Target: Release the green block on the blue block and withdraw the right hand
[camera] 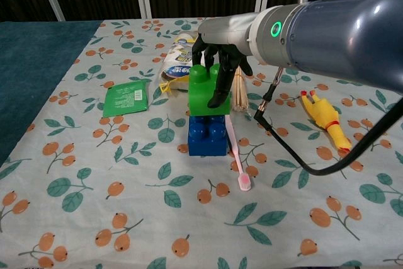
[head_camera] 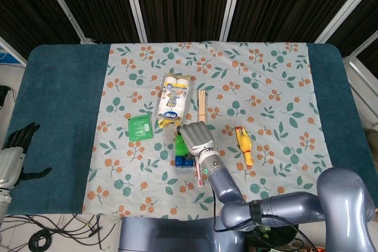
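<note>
The green block stands upright on the blue block. The right robot hand grasps it from above. The left robot hand hangs released.

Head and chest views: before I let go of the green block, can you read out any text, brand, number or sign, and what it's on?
Nothing reads clearly in either view.
Green packet: pale print, too small to read.
Yellow-and-white package: blue label with lettering, too blurred to read.
Right arm: a lit green ring at the wrist, an indicator light, not text.
Green block, blue block, toothbrush, rubber chicken: no markings visible.
</note>
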Available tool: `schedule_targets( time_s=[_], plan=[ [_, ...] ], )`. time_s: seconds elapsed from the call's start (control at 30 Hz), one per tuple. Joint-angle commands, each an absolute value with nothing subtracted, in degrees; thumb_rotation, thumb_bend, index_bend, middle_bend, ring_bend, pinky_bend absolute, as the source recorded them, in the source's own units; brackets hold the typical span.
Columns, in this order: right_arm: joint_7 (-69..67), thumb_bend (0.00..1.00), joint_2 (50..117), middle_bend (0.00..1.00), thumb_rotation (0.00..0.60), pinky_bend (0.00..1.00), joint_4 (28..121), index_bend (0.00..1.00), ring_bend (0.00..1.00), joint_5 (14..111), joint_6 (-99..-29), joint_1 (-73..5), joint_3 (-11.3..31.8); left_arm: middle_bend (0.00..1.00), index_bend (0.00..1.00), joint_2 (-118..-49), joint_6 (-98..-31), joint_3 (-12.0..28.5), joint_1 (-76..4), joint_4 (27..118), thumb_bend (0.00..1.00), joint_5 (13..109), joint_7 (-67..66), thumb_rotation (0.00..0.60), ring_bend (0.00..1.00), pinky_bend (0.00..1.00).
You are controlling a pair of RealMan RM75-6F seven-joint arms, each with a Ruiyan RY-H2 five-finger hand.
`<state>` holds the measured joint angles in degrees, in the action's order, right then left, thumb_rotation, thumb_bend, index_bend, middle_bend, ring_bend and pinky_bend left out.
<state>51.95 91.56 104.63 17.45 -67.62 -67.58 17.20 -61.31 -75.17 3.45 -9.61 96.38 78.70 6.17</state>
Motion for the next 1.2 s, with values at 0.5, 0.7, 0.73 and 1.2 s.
schedule_targets(
  time_s=[0.5, 0.7, 0.73, 1.2],
  plan=[
    [50.75, 0.41, 92.25, 0.55, 0.600, 0.69, 103.59, 0.61, 0.54, 17.23, -67.49, -68.21, 16.53, 0.00, 0.00, -61.27, -75.20, 3.50, -9.59, 96.50, 0.00, 78.62, 6.36, 0.600, 0.00, 0.00],
    [50.70, 0.41, 92.67, 0.55, 0.600, 0.69, 103.14, 0.61, 0.54, 17.41, -67.56, -68.60, 16.44, 0.00, 0.00, -61.23, -75.24, 3.55, -9.57, 96.53, 0.00, 78.60, 6.62, 0.600, 0.00, 0.00],
    [50.72, 0.41, 92.69, 0.55, 0.600, 0.69, 103.08, 0.61, 0.54, 17.38, -67.56, -68.66, 16.45, 0.00, 0.00, -61.24, -75.25, 3.55, -9.57, 96.51, 0.00, 78.63, 6.64, 0.600, 0.00, 0.00],
    [50.71, 0.41, 92.87, 0.55, 0.600, 0.69, 102.22, 0.61, 0.54, 17.01, -66.68, -69.16, 15.99, 0.00, 0.00, -61.21, -75.07, 3.55, -9.60, 96.51, 0.00, 78.48, 6.82, 0.600, 0.00, 0.00]
  ],
)
